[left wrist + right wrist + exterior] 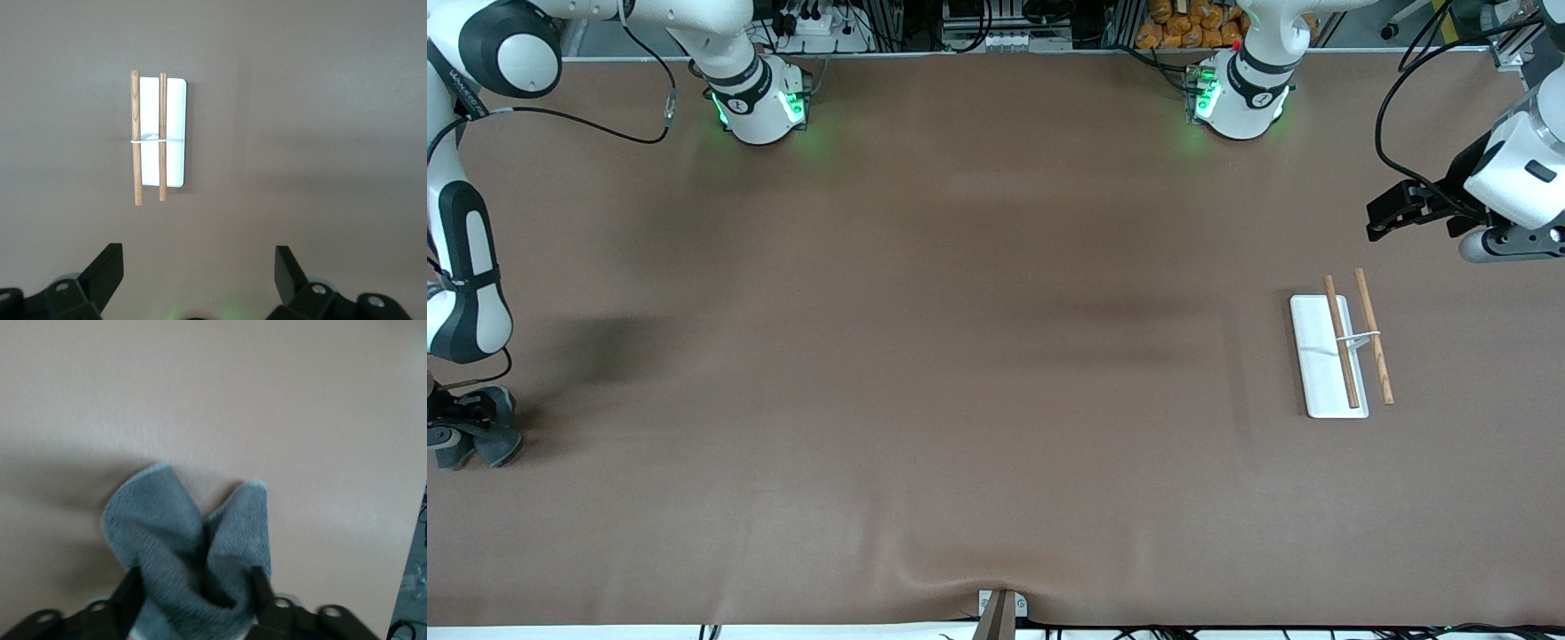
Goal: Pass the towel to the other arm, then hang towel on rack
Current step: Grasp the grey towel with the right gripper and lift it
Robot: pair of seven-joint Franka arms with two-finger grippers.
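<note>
The towel is a grey-blue cloth, bunched between the fingers of my right gripper, with two lobes hanging toward the table. My right gripper is closing on it, low over the table at the right arm's end. The rack is a white plate with two wooden rods joined by a wire, at the left arm's end of the table. It also shows in the left wrist view. My left gripper is open and empty, up in the air over the table beside the rack.
The brown table cover lies flat with a small ridge near the front edge. A clamp sits at the middle of the front edge. Cables hang by both arms. Both arm bases stand at the edge farthest from the front camera.
</note>
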